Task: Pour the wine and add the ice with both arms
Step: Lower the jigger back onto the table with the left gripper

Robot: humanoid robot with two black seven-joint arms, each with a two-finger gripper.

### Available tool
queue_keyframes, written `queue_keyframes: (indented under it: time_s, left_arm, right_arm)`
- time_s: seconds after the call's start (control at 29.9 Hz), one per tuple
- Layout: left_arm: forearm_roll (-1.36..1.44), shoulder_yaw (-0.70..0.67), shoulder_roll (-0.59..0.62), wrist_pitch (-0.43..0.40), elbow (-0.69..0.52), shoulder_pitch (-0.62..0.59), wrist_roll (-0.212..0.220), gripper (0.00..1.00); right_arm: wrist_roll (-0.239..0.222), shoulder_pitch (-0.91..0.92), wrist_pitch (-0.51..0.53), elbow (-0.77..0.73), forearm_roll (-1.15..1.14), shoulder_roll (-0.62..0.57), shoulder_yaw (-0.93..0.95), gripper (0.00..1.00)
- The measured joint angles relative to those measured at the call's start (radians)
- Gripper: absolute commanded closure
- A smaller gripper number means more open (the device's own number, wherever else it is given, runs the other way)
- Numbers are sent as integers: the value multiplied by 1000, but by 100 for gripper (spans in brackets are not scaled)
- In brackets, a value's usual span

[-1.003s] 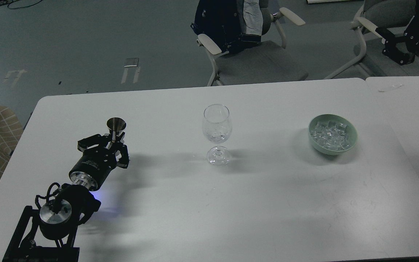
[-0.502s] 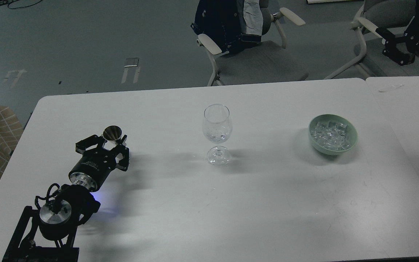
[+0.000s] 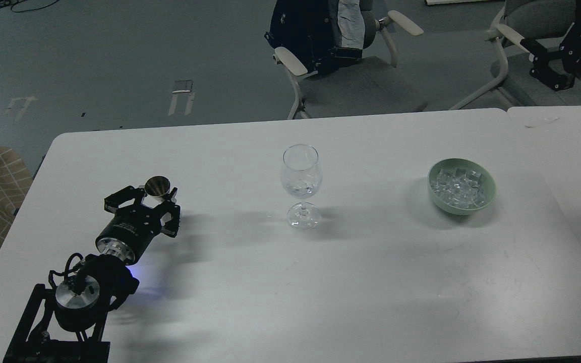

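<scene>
Your left gripper (image 3: 157, 197), near the table's left edge, clamps a metal jigger (image 3: 158, 185) upright so nothing spills. The wine glass (image 3: 300, 177) stands mid-table; ice (image 3: 458, 187) waits in the green bowl (image 3: 487, 199) toward the right edge. Your right gripper is in view at the upper right.

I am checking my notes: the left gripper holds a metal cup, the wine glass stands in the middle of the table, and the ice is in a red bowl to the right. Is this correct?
Not quite: the bowl is pale green, not red, as the head view shows. The rest holds: the left gripper holds the metal cup, the wine glass stands mid-table, and the ice lies in the bowl to the right.
</scene>
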Motion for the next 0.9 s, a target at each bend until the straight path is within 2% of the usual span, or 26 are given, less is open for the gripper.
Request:
queue_keyframes:
  time_s: [0.17,0.27,0.3,0.4,0.9]
  left_arm:
    - [2,4,1,0,0,-2,1,38]
    - [4,7,2,0,7,-3,2,25]
    - [4,7,2,0,9,-4,2,16]
    - [4,8,4,0,10,-4,4,4]
    - [-3,-11,36,-46,-1,38,22,2]
  right_arm:
    - [0,0,0,-1,0,0,0,0]
    - [0,0,0,-1,0,0,0,0]
    - [0,0,0,-1,0,0,0,0]
    - [0,0,0,-2,0,0,0,0]
    - [0,0,0,-2,0,0,0,0]
